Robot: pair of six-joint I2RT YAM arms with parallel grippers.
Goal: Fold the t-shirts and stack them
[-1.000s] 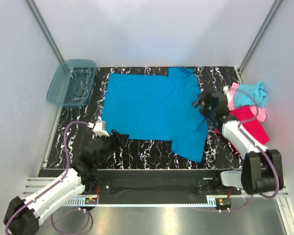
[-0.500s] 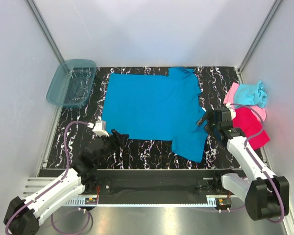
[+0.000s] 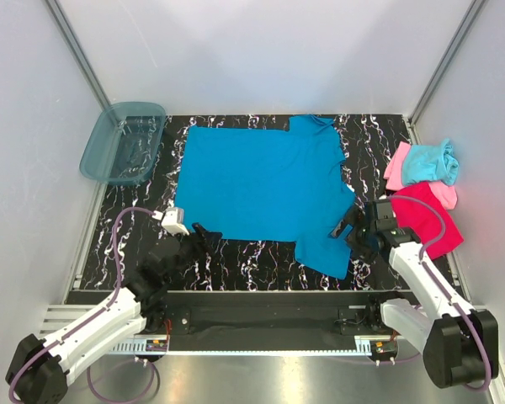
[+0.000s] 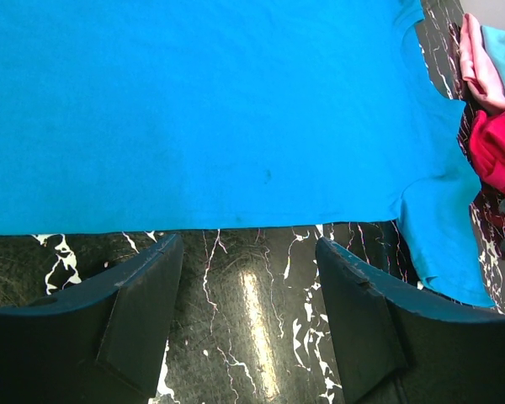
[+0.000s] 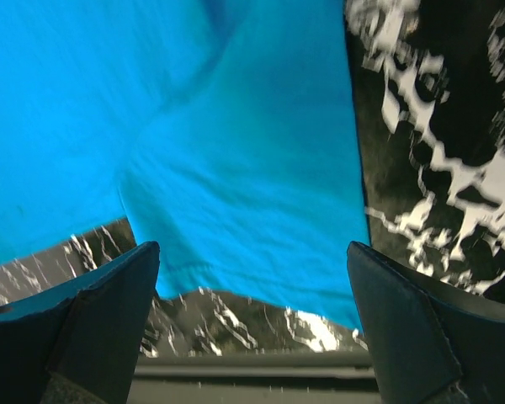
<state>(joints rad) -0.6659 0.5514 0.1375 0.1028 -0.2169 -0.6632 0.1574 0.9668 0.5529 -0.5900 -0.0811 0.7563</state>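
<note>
blue t-shirt spread flat, both grippers open at its near edge

top view: the blue t-shirt (image 3: pixel 261 189) is laid flat at the centre of the black marbled table (image 3: pixel 261 257), with one sleeve reaching toward five o'clock. a teal plastic bin (image 3: pixel 122 143) is seen at ten o'clock. at three o'clock a loose pile is formed by the red t-shirt (image 3: pixel 429 220), the pink t-shirt (image 3: pixel 397 164) and the aqua t-shirt (image 3: pixel 429 162), the aqua one lying on top. the left gripper (image 3: pixel 204 233) is placed at seven o'clock, just beside the shirt's near hem. the right gripper (image 3: pixel 347 231) is placed at four o'clock, at the sleeve's edge.

left wrist view: the left gripper (image 4: pixel 248 244) is held with its fingers apart, and only bare table (image 4: pixel 252 295) is seen between them. the blue t-shirt (image 4: pixel 219 109) fills the twelve o'clock half, and its hem lies just beyond the fingertips. the pile is glimpsed at two o'clock.

right wrist view: the right gripper (image 5: pixel 252 252) is spread wide, with nothing clamped. the blue sleeve (image 5: pixel 236 151) is seen ahead between the fingers. whether it is touched cannot be told.
</note>
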